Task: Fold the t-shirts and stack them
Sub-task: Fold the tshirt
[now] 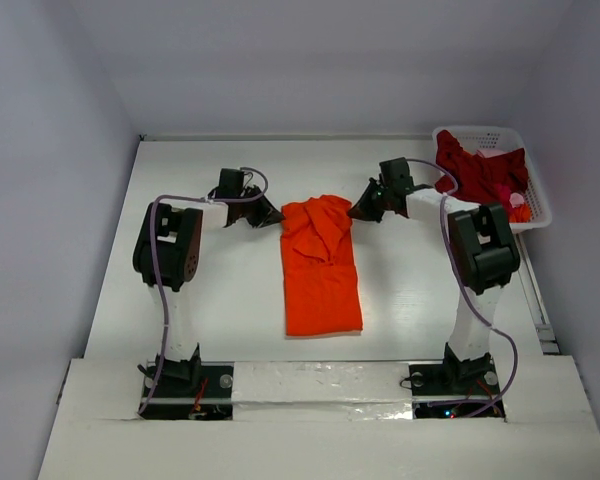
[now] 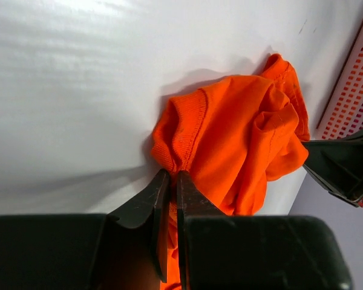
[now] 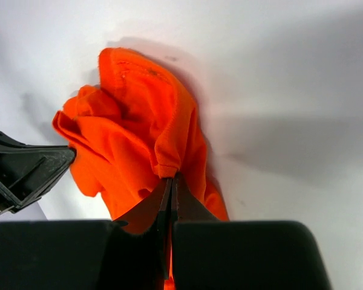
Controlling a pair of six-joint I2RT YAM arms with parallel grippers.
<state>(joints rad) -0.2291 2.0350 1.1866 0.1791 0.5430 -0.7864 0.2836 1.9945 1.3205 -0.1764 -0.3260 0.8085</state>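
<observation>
Clamped tight on bunched far edge of orange t-shirt: left gripper, right gripper. Heaped in white lattice basket, partly behind right arm: crimson t-shirts; pinched cloth hidden.

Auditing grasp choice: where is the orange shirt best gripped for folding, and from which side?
At its two far corners, one arm each, coming in from the outer sides. The orange shirt lies as a long strip on the table, its far end bunched up, offering thick hems to pinch. The left gripper and right gripper are shut there now.
</observation>
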